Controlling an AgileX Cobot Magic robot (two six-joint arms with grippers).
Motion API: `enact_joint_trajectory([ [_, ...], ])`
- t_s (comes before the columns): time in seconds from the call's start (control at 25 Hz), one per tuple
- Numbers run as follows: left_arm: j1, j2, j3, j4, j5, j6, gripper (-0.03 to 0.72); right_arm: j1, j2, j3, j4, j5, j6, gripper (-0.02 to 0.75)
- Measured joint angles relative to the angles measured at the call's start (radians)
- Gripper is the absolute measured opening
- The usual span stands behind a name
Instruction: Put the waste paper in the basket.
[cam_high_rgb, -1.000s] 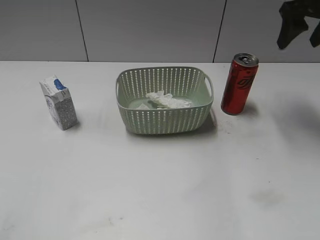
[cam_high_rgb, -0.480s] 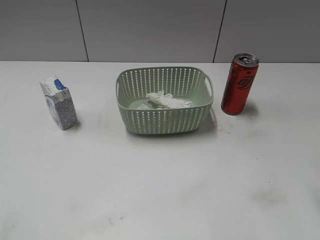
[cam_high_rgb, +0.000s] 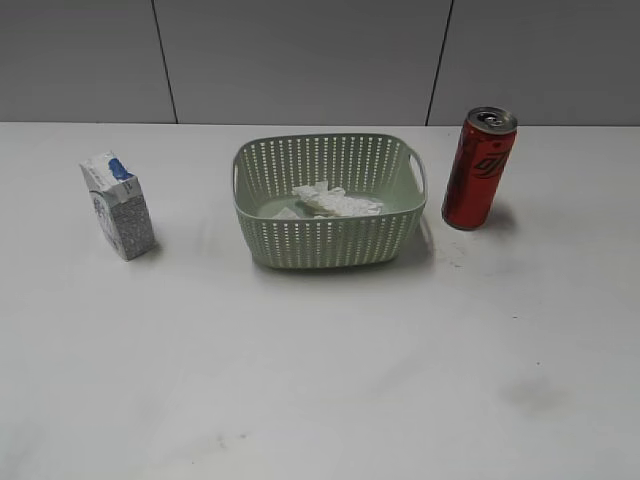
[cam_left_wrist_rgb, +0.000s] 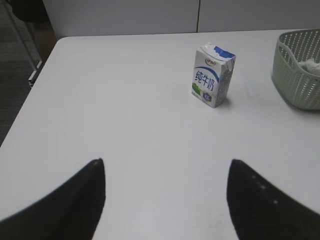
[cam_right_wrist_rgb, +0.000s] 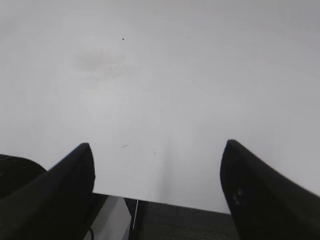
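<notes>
The pale green basket (cam_high_rgb: 330, 238) stands at the middle back of the table. White crumpled waste paper (cam_high_rgb: 335, 201) lies inside it. The basket's left end also shows in the left wrist view (cam_left_wrist_rgb: 295, 75), with a bit of white paper (cam_left_wrist_rgb: 311, 65) inside. Neither gripper shows in the exterior view. My left gripper (cam_left_wrist_rgb: 165, 165) is open and empty above bare table, near the table's left side. My right gripper (cam_right_wrist_rgb: 157, 150) is open and empty above the table's edge.
A white-and-blue milk carton (cam_high_rgb: 118, 205) stands left of the basket; it also shows in the left wrist view (cam_left_wrist_rgb: 213, 76). A red drink can (cam_high_rgb: 479, 168) stands right of the basket. The table's edge (cam_right_wrist_rgb: 175, 202) and the dark floor below it show in the right wrist view.
A dark arm seen at the top right a second ago has left the exterior view. The basket, paper, carton and can have not moved.
</notes>
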Motion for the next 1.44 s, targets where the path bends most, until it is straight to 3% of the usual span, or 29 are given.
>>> enact_joint_trajectory([
  [0.8, 0.000, 0.000, 0.001, 0.000, 0.000, 0.000, 0.554, 0.000, -0.678, 0.038, 0.015, 0.064, 0.000, 0.592],
  [1.44, 0.000, 0.000, 0.001, 0.000, 0.000, 0.000, 0.554, 0.000, -0.704, 0.039, 0.016, 0.067, 0.000, 0.590],
])
